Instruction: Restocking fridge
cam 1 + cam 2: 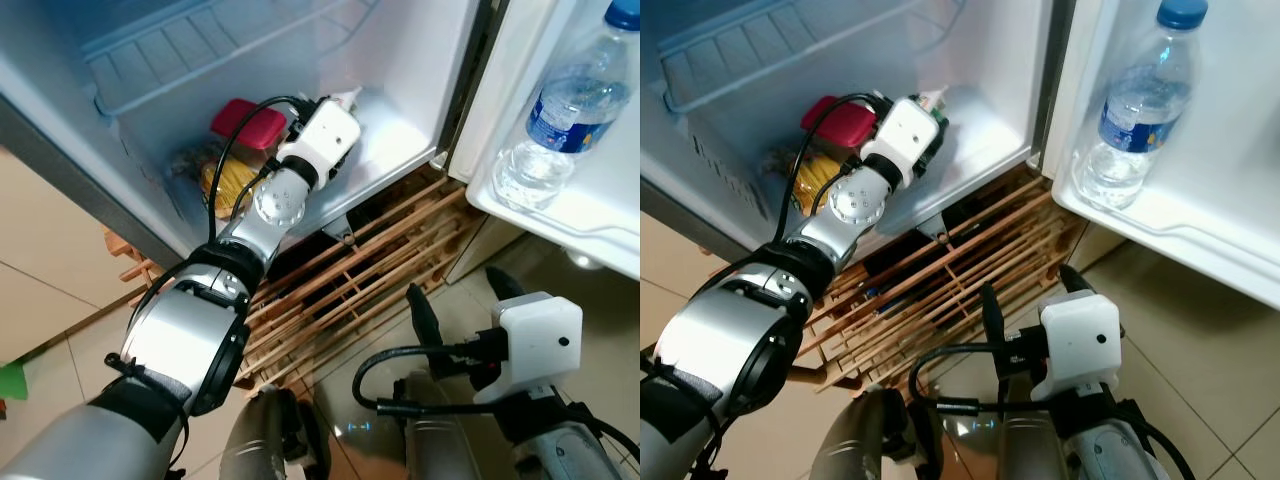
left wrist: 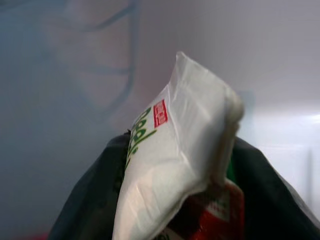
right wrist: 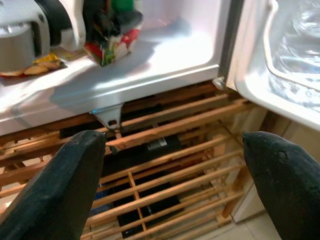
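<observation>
While the left gripper (image 2: 200,200) clamps a white packet (image 2: 175,150) inside the fridge (image 1: 400,120), at twelve o'clock, the right gripper (image 3: 175,175) hangs spread wide at five o'clock in front of a wooden rack (image 3: 165,175). At two o'clock, a water bottle (image 1: 560,110) stands in the door shelf (image 1: 560,225).

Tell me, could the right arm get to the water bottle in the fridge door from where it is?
Probably yes. The right gripper hangs open below the door shelf, the water bottle stands upright above it, and only the shelf itself lies between them.
</observation>
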Robot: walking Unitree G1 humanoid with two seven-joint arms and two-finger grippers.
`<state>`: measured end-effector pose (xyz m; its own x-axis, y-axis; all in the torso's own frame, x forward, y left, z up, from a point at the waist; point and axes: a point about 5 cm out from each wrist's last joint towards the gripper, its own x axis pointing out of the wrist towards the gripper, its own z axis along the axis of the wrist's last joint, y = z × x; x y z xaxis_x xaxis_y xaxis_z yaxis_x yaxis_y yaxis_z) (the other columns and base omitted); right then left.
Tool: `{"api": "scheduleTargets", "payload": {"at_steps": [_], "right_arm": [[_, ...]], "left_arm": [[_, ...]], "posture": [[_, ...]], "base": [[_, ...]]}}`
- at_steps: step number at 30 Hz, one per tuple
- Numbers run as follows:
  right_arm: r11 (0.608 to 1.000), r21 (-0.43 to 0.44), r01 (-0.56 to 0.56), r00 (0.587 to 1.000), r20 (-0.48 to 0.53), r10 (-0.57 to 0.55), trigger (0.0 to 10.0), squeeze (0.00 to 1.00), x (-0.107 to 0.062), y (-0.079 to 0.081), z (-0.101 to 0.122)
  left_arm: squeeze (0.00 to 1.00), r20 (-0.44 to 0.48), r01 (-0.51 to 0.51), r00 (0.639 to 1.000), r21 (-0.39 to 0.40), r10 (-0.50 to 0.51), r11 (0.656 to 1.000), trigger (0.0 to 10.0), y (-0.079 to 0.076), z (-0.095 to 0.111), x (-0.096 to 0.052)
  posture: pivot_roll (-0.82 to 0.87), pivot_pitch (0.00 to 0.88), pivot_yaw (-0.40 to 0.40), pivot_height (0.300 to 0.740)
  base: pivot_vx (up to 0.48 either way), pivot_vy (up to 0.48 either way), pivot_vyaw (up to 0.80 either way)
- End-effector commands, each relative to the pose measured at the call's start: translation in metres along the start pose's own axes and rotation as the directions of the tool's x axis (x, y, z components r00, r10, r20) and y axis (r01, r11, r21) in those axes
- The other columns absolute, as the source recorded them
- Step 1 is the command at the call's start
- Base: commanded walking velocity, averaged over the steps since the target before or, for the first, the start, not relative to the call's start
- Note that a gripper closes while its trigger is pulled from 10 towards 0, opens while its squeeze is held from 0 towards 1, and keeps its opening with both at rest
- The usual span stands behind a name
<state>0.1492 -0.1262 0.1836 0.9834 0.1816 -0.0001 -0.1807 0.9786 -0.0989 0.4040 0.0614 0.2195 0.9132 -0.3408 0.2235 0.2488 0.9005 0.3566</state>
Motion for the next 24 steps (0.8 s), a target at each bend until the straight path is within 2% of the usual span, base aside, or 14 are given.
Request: {"api": "scheduleTargets", "payload": {"at_steps": [1,3,4,5,7,8,9,10,11,13,16,19,24], "right_arm": [[1.0,0.009,-0.005,1.0,0.007,0.005,10.0,0.0,-0.004,0.004,0.004],[1.0,0.011,-0.004,1.0,0.004,0.004,10.0,0.0,-0.005,0.005,0.004],[1.0,0.011,-0.004,1.0,0.004,0.004,10.0,0.0,-0.005,0.005,0.004],[1.0,0.012,-0.004,1.0,0.001,0.004,10.0,0.0,-0.006,0.006,0.004],[1.0,0.012,-0.002,1.0,-0.001,0.002,10.0,0.0,-0.006,0.006,0.004],[1.0,0.012,-0.002,1.0,-0.001,0.002,10.0,0.0,-0.006,0.006,0.004],[1.0,0.011,-0.002,1.0,-0.003,0.002,10.0,0.0,-0.006,0.006,0.004],[1.0,0.011,-0.003,1.0,-0.003,0.003,10.0,0.0,-0.006,0.006,0.004],[1.0,0.011,-0.003,1.0,-0.003,0.003,10.0,0.0,-0.006,0.006,0.004],[1.0,0.01,-0.005,1.0,-0.004,0.005,10.0,0.0,-0.005,0.006,0.004],[1.0,0.007,-0.007,1.0,-0.002,0.007,10.0,0.0,-0.004,0.007,0.004],[1.0,0.003,-0.006,1.0,-0.001,0.006,10.0,0.0,-0.001,0.005,0.003],[1.0,0.007,-0.015,1.0,-0.005,0.015,10.0,0.0,0.005,0.006,-0.001]], "left_arm": [[1.0,-0.148,-0.017,0.989,-0.106,0.001,0.994,10.0,-0.003,-0.024,-0.007],[1.0,-0.17,-0.057,0.985,-0.205,0.022,0.977,10.0,-0.003,-0.023,-0.006],[1.0,-0.17,-0.057,0.985,-0.205,0.022,0.977,10.0,-0.003,-0.023,-0.006],[1.0,-0.185,-0.102,0.982,-0.296,0.048,0.95,10.0,-0.001,-0.021,-0.004],[1.0,-0.205,-0.154,0.976,-0.378,0.08,0.913,10.0,0.004,-0.02,-0.002],[1.0,-0.205,-0.154,0.976,-0.378,0.08,0.913,10.0,0.004,-0.02,-0.002],[1.0,-0.222,-0.189,0.97,-0.427,0.1,0.884,10.0,0.007,-0.02,-0.001],[1.0,-0.23,-0.209,0.967,-0.447,0.115,0.87,10.0,0.01,-0.02,-0.001],[1.0,-0.23,-0.209,0.967,-0.447,0.115,0.87,10.0,0.01,-0.02,-0.001],[1.0,-0.233,-0.233,0.963,-0.475,0.134,0.849,10.0,0.014,-0.018,0.0],[1.0,-0.183,-0.196,0.976,-0.479,0.121,0.856,10.0,0.015,-0.008,0.004],[1.0,-0.084,-0.108,0.993,-0.442,0.079,0.89,10.0,0.01,0.013,0.013],[1.0,-0.05,-0.072,0.997,-0.435,0.055,0.897,10.0,0.002,0.021,0.016]], "posture": [[-0.43,0.32,0.149,0.671],[-0.43,0.322,0.15,0.671],[-0.43,0.322,0.15,0.671],[-0.44,0.32,0.15,0.671],[-0.44,0.318,0.149,0.671],[-0.44,0.318,0.149,0.671],[-0.44,0.315,0.147,0.671],[-0.44,0.315,0.147,0.671],[-0.44,0.315,0.147,0.671],[-0.43,0.311,0.147,0.671],[-0.44,0.309,0.148,0.671],[-0.42,0.307,0.145,0.671],[-0.4,0.281,0.147,0.671]], "base": [[0.0,0.0,0.0],[0.0,0.0,0.0],[0.0,0.0,0.0],[0.0,0.0,0.0],[0.0,0.0,0.0],[0.0,0.0,0.0],[0.0,0.0,0.0],[0.0,0.0,0.0],[0.0,0.0,0.0],[0.0,0.0,0.0],[0.0,0.0,0.0],[0.0,0.0,0.0],[0.0,0.0,0.0]]}}
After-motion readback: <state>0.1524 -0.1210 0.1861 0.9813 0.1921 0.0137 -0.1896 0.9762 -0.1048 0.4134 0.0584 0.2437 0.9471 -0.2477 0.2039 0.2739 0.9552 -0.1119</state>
